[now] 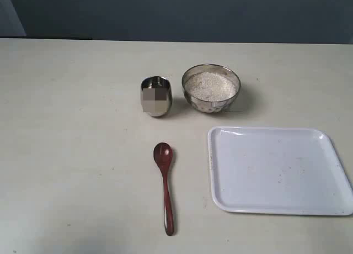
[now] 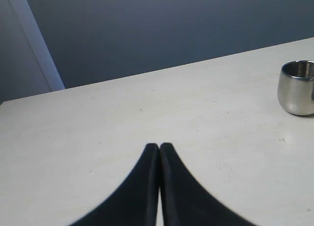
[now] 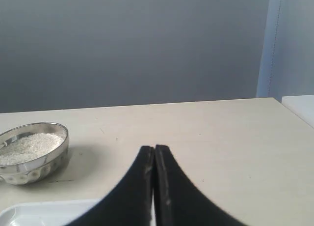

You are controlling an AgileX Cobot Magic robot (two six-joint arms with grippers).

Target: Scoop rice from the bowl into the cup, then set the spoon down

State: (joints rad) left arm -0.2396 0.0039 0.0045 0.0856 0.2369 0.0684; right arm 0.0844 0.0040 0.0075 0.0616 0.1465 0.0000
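Note:
The metal bowl (image 1: 212, 89) full of white rice (image 1: 210, 84) stands at the middle back of the table, with the small steel cup (image 1: 156, 96) just left of it. The dark red-brown wooden spoon (image 1: 166, 185) lies flat in front of the cup, scoop toward it. Neither gripper shows in the exterior view. In the left wrist view my left gripper (image 2: 158, 146) is shut on nothing above bare table, the cup (image 2: 297, 87) off to one side. My right gripper (image 3: 154, 148) is likewise shut and empty, with the bowl (image 3: 32, 155) and rice (image 3: 29, 143) apart from it.
A white rectangular tray (image 1: 278, 170) lies empty on the right front of the table, beside the spoon; its corner (image 3: 44, 212) shows in the right wrist view. A dark wall backs the table's far edge.

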